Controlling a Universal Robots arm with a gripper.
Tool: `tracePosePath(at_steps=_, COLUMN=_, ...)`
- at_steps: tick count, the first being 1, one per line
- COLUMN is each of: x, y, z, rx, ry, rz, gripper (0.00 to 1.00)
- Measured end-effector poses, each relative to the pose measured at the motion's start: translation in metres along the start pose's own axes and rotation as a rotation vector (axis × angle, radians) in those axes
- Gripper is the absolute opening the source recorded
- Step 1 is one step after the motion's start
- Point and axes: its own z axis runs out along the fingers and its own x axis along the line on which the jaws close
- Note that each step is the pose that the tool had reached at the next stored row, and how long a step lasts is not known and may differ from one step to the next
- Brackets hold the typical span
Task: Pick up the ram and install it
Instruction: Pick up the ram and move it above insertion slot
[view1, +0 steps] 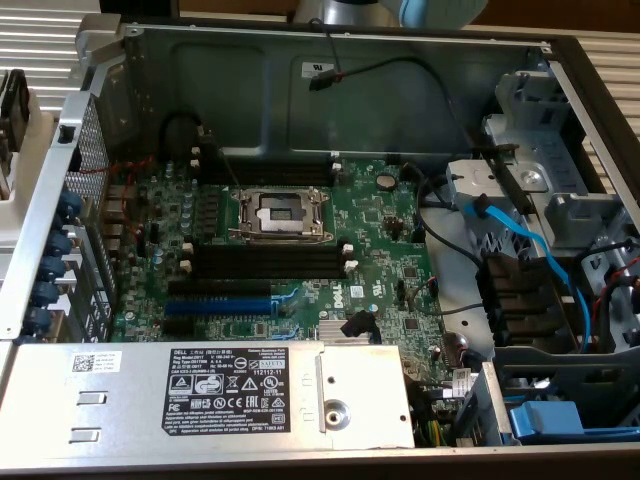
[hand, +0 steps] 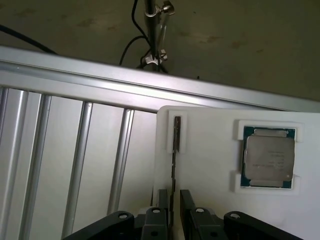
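In the wrist view the ram (hand: 176, 135) is seen edge-on as a thin dark strip. It stands upright in a slot of a white holder (hand: 210, 165). My gripper (hand: 173, 196) is open, with one black finger on each side of the strip's near end and small gaps either side. In the exterior view the computer case lies open, showing the green motherboard (view1: 380, 230) with its long black memory slots (view1: 268, 262) just below the CPU socket (view1: 278, 212).
A silver CPU chip (hand: 268, 157) sits in its own recess of the white holder. The holder rests on a ribbed aluminium table (hand: 75, 150). In the case are a blue expansion slot (view1: 215, 305), a power supply (view1: 200, 392), blue cables (view1: 530, 250) and drive bays on the exterior view's right.
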Motion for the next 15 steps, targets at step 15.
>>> tracePosePath(at_steps=15, x=0.0001, y=-0.0003, z=0.0008, rx=-0.0001, ry=0.0, rz=0.0, gripper=0.25)
